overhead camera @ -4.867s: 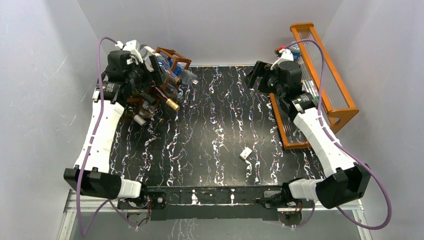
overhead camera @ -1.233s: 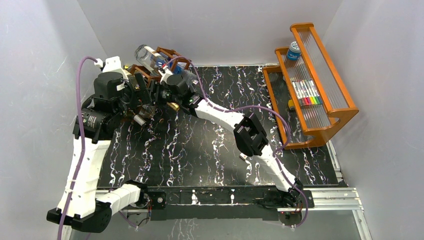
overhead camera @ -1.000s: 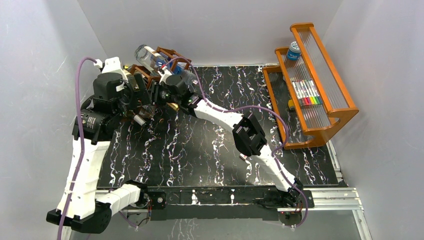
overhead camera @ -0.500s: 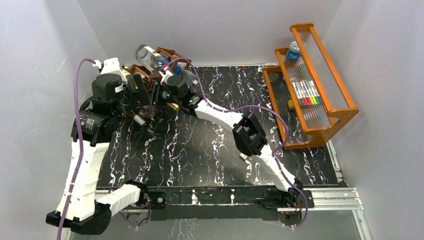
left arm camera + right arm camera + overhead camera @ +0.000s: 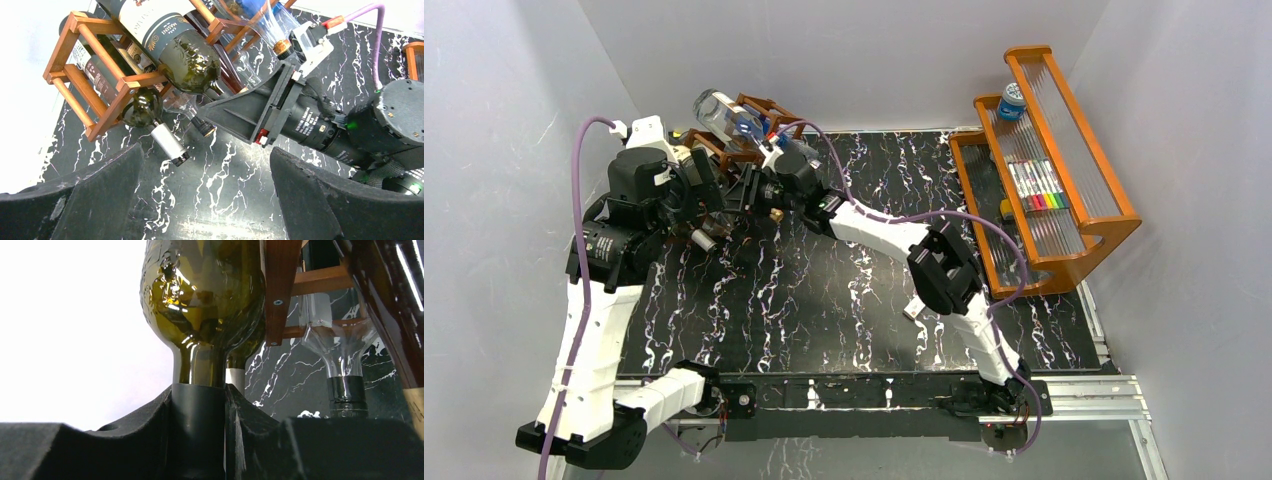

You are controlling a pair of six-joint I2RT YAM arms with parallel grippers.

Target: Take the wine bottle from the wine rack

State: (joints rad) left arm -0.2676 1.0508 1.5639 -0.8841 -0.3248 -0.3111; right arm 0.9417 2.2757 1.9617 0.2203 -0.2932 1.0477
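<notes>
Wide view first: the black marbled bench [image 5: 844,290], with the wine rack [image 5: 75,75] parked at its far left corner, loaded and crowded. The wine bottle [image 5: 175,45], dark green with a pale label, lies in an upper cell of that lattice, neck poking out toward the arms.

Here's the danger, folks. That rack looks light. If the pull comes off the line of the cell, I'd expect the bottle's shoulder to catch a bar and drag the whole frame along. The clear bottle [image 5: 724,112] perched on top could then roll off. The neighbours are close too: a clear neck with a black cap [image 5: 345,385] sits just beside the grip, and a white-capped neck [image 5: 167,145] hangs lower down. And smooth glass held only by the neck? It could slip or droop once the body leaves its support.

Now the tools. The right tool [image 5: 198,410] is clamped on the green bottle's neck, pads tight against the glass on both sides. The left tool [image 5: 205,197] hovers near the rack front, spread wide apart, touching nothing.
</notes>
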